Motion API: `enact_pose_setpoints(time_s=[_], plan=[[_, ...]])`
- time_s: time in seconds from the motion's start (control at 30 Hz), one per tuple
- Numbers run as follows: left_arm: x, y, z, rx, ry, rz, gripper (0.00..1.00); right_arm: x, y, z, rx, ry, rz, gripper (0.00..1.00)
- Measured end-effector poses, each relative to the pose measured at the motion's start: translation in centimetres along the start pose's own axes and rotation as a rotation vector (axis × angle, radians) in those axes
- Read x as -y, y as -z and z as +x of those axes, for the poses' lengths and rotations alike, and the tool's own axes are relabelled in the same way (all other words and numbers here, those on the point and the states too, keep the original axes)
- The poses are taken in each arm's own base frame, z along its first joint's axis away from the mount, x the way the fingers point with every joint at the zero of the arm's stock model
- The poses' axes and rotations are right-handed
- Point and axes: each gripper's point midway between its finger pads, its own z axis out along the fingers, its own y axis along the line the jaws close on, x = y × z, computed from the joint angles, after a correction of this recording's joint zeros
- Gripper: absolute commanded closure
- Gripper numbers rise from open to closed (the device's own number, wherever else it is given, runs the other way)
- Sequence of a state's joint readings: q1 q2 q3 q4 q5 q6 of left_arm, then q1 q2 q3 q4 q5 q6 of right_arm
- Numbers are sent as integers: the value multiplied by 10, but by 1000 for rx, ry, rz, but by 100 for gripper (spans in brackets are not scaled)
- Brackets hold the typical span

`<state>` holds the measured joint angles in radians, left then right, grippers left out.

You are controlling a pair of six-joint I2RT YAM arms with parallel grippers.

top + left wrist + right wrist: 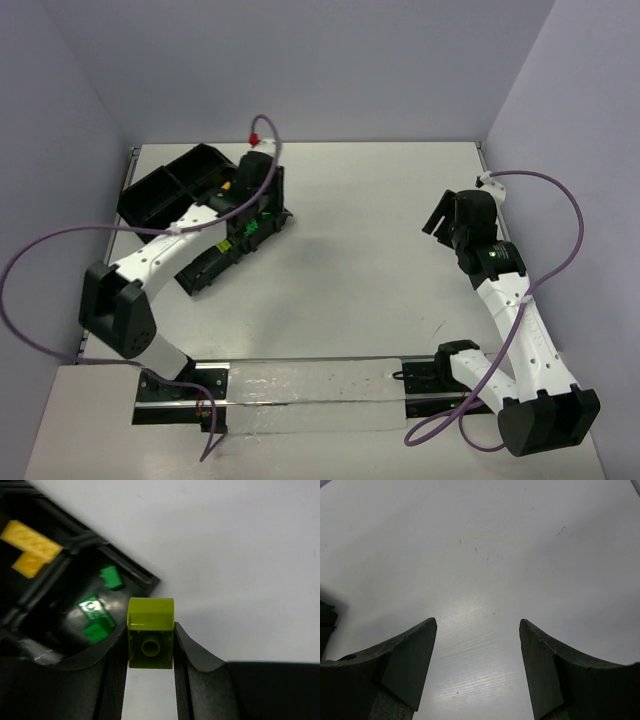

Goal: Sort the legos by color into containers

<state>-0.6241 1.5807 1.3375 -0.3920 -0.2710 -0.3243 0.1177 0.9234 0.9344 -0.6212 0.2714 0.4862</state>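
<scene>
My left gripper [150, 645] is shut on a lime green lego [150, 632], held just past the right edge of the black tray [134, 570]. In the left wrist view one compartment holds dark green legos [98, 630] and another holds yellow legos [31, 547]. In the top view the left gripper [250, 205] hovers over the tray [165, 185] at the back left. My right gripper [478, 635] is open and empty over bare table; in the top view it [450, 220] is at the right. No cyan lego shows.
A second black tray section [215, 260] lies under the left arm. A clear strip with a metal rail [300, 395] runs along the near edge between the arm bases. Grey walls enclose the table at the left, back and right.
</scene>
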Motion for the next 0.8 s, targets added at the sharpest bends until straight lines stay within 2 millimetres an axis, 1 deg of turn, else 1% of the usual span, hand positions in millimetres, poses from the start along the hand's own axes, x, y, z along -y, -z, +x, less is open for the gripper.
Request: enact_pose_setpoints(time_s=[0.1, 0.17, 0.2, 0.23, 0.3, 0.4, 0.47, 0.57, 0.6, 0.63, 0.73, 0.8], plan=[[-50, 17, -15, 53, 129, -104, 100, -1, 0, 0, 1, -6, -5, 25], [-83, 25, -19, 82, 214, -183, 100, -2, -1, -1, 2, -10, -8, 25], [-99, 29, -14, 87, 257, -224, 100, -3, -1, -1, 1, -12, -8, 25], [-113, 32, -7, 85, 292, -263, 100, -3, -2, 0, -1, -15, -9, 25], [-135, 36, 12, 62, 345, -334, 100, -5, -4, 1, -7, -17, -15, 25], [-157, 38, 48, 0, 403, -423, 100, -8, -9, 3, -19, -18, -19, 25], [-167, 38, 67, -35, 432, -468, 100, -8, -11, 4, -28, -18, -18, 24], [-173, 40, 90, -75, 464, -505, 99, -8, -12, 5, -32, -17, -15, 22], [-174, 41, 94, -82, 472, -512, 86, -8, -12, 6, -32, -17, -15, 20], [-174, 42, 98, -85, 481, -515, 70, -8, -12, 6, -32, -17, -14, 19], [-175, 43, 107, -93, 500, -526, 49, -8, -13, 6, -32, -21, -14, 18], [-175, 42, 110, -98, 508, -529, 32, -8, -14, 7, -38, -24, -12, 17]])
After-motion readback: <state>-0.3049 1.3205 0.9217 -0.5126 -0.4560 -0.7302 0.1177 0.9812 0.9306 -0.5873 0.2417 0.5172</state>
